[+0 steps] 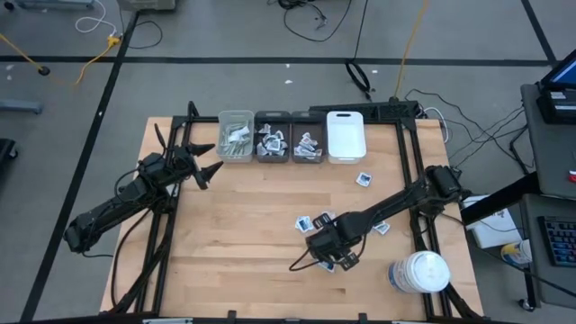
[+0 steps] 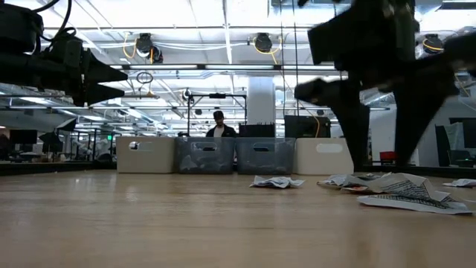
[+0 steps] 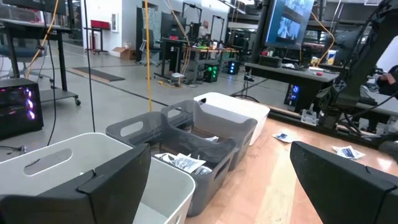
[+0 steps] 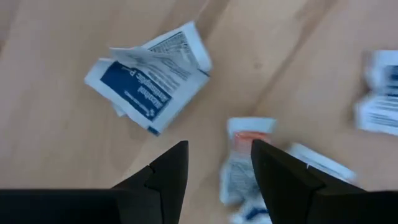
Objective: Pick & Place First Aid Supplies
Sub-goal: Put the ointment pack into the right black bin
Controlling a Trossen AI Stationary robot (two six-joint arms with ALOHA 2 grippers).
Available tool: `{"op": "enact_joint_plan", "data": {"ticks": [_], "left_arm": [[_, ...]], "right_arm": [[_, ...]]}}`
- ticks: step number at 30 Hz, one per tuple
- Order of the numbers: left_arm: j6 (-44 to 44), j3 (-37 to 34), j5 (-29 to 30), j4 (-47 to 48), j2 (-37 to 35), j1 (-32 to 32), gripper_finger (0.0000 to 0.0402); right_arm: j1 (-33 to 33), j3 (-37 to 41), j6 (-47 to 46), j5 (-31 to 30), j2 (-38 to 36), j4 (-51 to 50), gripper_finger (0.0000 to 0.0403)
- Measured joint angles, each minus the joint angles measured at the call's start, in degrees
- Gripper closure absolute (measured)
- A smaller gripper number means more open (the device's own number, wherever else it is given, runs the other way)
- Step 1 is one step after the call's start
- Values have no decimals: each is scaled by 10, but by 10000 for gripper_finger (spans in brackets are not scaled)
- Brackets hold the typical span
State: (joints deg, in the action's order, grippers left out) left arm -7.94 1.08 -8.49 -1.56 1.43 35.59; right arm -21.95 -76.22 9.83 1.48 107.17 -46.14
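Loose first aid supplies lie flat on the wooden table toward its right near part: a blue-printed sachet (image 4: 149,78), a small crumpled one with red print (image 4: 247,146), and others (image 1: 304,222) (image 1: 364,179). My right gripper (image 4: 217,152) hangs open just above this scatter, fingers pointing down, with the red-printed sachet below the gap and nearer one finger. In the high view the right gripper (image 1: 333,256) is at the near right. My left gripper (image 1: 205,162) waits open at the far left, level, facing the bins.
A row of bins stands at the far edge: a pale one (image 1: 235,135) with strips, two grey ones (image 1: 272,139) (image 1: 308,142) with sachets, and a white one (image 1: 345,135). A large white jar (image 1: 419,272) stands at the near right corner. Bare wood lies between the arms.
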Motion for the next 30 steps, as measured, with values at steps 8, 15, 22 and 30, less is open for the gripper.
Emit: {"op": "enact_joint_plan", "data": {"ticks": [8,15,22,30], "left_arm": [[0,0,0,0,1,0,9],[0,0,0,0,1,0,9],[0,0,0,0,1,0,9],[0,0,0,0,1,0,9]], "right_arm": [[-4,17,-3,2,40,20,234],[-6,19,11,3,40,32,268],[-6,19,33,10,41,33,392],[-7,12,-8,-5,20,5,402]]}}
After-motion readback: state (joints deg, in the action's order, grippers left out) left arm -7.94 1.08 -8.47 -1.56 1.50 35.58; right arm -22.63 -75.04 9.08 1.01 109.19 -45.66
